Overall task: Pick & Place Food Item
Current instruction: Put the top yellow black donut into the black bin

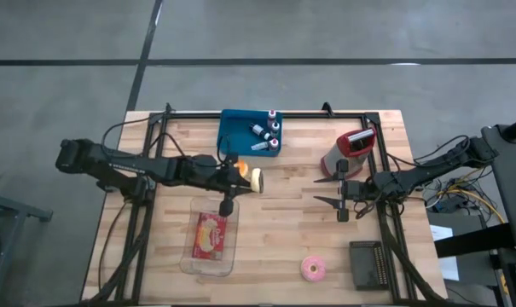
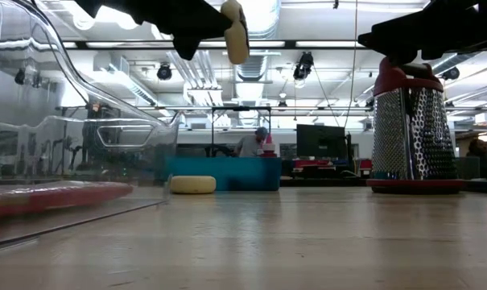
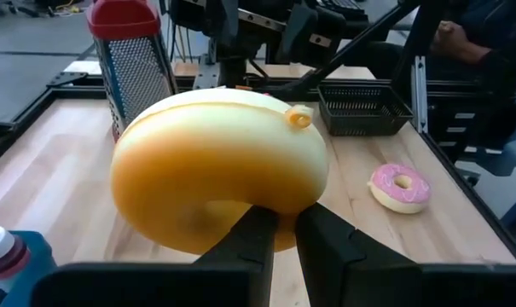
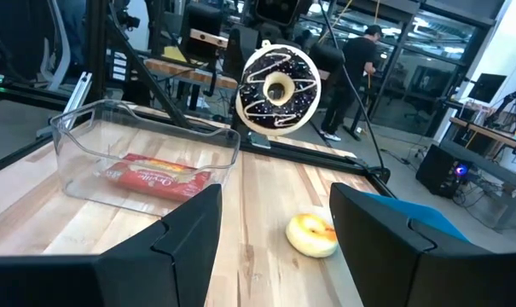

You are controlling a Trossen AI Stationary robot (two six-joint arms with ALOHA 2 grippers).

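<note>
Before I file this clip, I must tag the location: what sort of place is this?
Probably a robotics lab or workshop: a wooden worktable inside a black frame, exposed ceiling ducts and lights, and desks with monitors behind.

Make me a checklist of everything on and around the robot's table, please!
Surface: wooden table, planks showing between the items.
Job's things: chocolate-iced donut held up in the air; yellow donut lying on the table near the blue tray; clear container with a red packet inside.
Clutter: grater, pink donut, black basket, small bottles in the tray.
Hands: left hand shut on the chocolate-iced donut; right hand open and empty, beside the grater.
Cables: a bundle by the right arm.
Surroundings: a person stands in the room beyond the table.
</note>
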